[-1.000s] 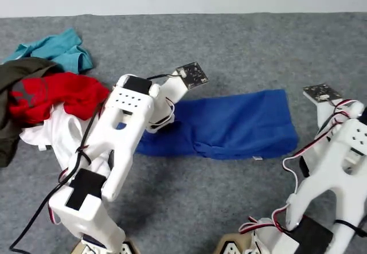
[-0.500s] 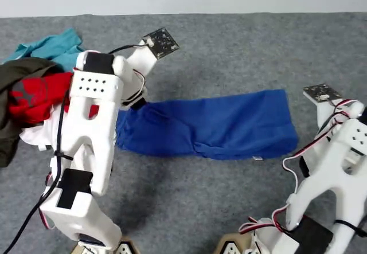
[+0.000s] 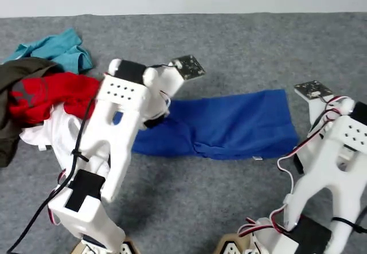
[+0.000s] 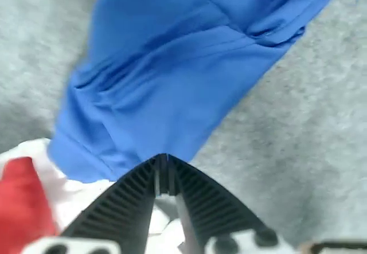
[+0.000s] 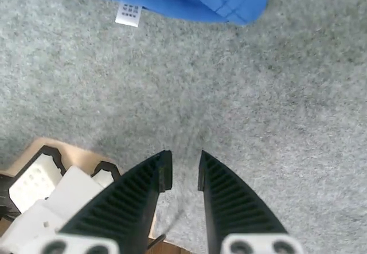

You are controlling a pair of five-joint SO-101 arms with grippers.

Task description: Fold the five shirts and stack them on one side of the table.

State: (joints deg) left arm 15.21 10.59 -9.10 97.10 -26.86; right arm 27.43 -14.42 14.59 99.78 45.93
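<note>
Folding the blue shirt (image 3: 229, 125), which lay stretched across the desk (image 3: 258, 53); left tool (image 4: 162, 171) pressed together, empty, above its end beside the heaped shirts (image 3: 51, 93); right tool (image 5: 180, 171) slightly spread over bare desk; the end by the heap probably needed carrying low and square onto the far end.

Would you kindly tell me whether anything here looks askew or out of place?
The blue shirt lies in a long band with a twist near its front edge and its label sticking out; nothing looks damaged.
</note>
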